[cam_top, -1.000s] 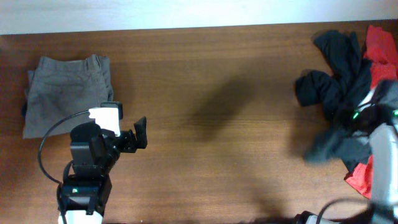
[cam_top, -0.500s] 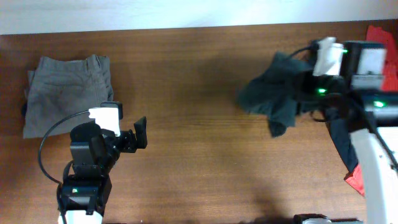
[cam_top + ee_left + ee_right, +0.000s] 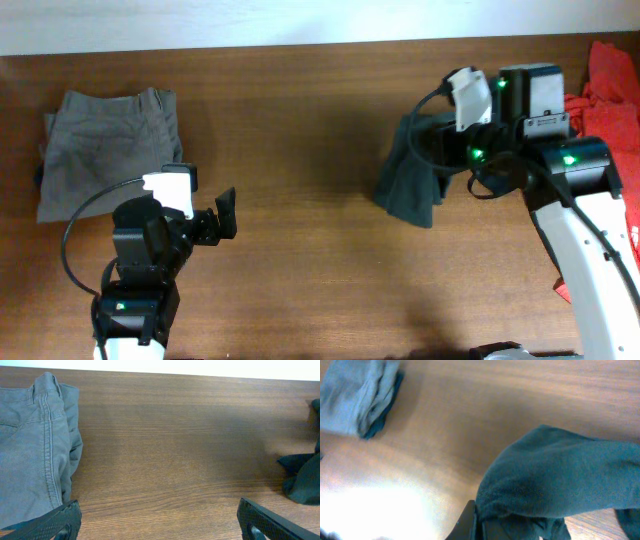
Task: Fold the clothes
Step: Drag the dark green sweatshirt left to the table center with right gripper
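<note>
A black garment [image 3: 412, 180] hangs from my right gripper [image 3: 442, 150], which is shut on its upper part right of the table's middle. In the right wrist view the same dark cloth [image 3: 565, 475] drapes over the jaws and leaves both fingertips showing. A red garment [image 3: 608, 75] lies at the far right edge. My left gripper [image 3: 226, 214] hovers open well above the left part of the table, holding nothing. Its fingers [image 3: 55, 521] stand wide apart over bare wood, and the black garment [image 3: 305, 477] shows far to the right.
Folded grey trousers [image 3: 105, 150] lie at the back left, just beyond my left arm, and show again at the left of the left wrist view [image 3: 30, 450]. The wooden table [image 3: 300, 150] stretches between the two arms. A white wall runs along its far edge.
My right arm has lifted the black garment out of the pile at the far right and carried it left toward the middle. The left arm has not moved.
</note>
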Controlling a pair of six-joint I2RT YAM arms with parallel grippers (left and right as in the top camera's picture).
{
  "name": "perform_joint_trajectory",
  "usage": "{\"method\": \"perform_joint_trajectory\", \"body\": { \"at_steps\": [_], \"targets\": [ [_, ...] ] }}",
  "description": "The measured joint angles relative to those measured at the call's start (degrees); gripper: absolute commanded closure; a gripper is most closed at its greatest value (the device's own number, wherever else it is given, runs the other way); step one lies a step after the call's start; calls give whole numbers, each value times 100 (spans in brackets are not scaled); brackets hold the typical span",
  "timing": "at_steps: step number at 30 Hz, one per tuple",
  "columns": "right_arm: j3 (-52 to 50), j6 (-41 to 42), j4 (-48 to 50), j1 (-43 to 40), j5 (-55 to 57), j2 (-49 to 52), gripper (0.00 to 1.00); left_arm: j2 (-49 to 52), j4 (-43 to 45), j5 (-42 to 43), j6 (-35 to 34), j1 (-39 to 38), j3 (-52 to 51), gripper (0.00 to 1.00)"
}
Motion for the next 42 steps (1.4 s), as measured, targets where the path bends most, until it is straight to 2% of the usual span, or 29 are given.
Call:
{"method": "perform_joint_trajectory", "body": {
  "at_steps": [4, 6, 10, 14, 17, 19, 20, 21, 24, 26, 29, 31, 33, 35, 39, 42],
  "targets": [
    [0, -426, -136, 234, -188, 0, 96, 0, 0, 0, 0, 0, 0, 1],
    [-2, -577, 98, 334, -254, 0, 96, 0, 0, 0, 0, 0, 0, 1],
    [-11, -614, 1397, 389, -284, 0, 96, 0, 4, 0, 0, 0, 2, 1],
    [-7, -101, 2959, 393, 76, 4, 96, 0, 11, 0, 0, 0, 9, 1],
    [-4, 411, 3366, 393, 372, 2, 93, 0, 11, 0, 0, 0, 11, 1],
    [2, 739, 3053, 393, 470, 2, 93, 0, 2, 0, 0, 0, 9, 1],
    [9, 892, 2673, 393, 511, 2, 83, 0, -9, 0, 0, 0, 11, 1],
    [-4, 1084, 2199, 393, 553, 4, 80, 2, -7, 0, 0, 0, 11, 1],
    [50, 1309, 162, 393, 638, 66, 79, 15, -13, 0, 0, 0, 20, 1],
    [-9, 1316, -907, 393, 669, 197, 75, 15, -26, -2, 0, 0, 20, 1],
    [-50, 1126, -1982, 393, 820, 555, 74, 22, -26, -26, 0, 0, 20, 1],
    [-74, 1051, -2420, 393, 1062, 807, 79, 37, -22, -48, 0, 0, 20, 1],
    [-87, 1008, -2562, 393, 1309, 1019, 81, 55, -2, -50, 0, 0, 20, 1],
    [-90, 986, -2426, 393, 1491, 1187, 77, 81, 33, -52, 0, 0, 20, 1],
    [-98, 931, -1572, 393, 1679, 1307, 62, 125, 46, -52, 0, 0, 20, 1],
    [-101, 914, -667, 393, 1694, 1311, 60, 142, 72, -61, 0, 0, 20, 1]
  ]
}}
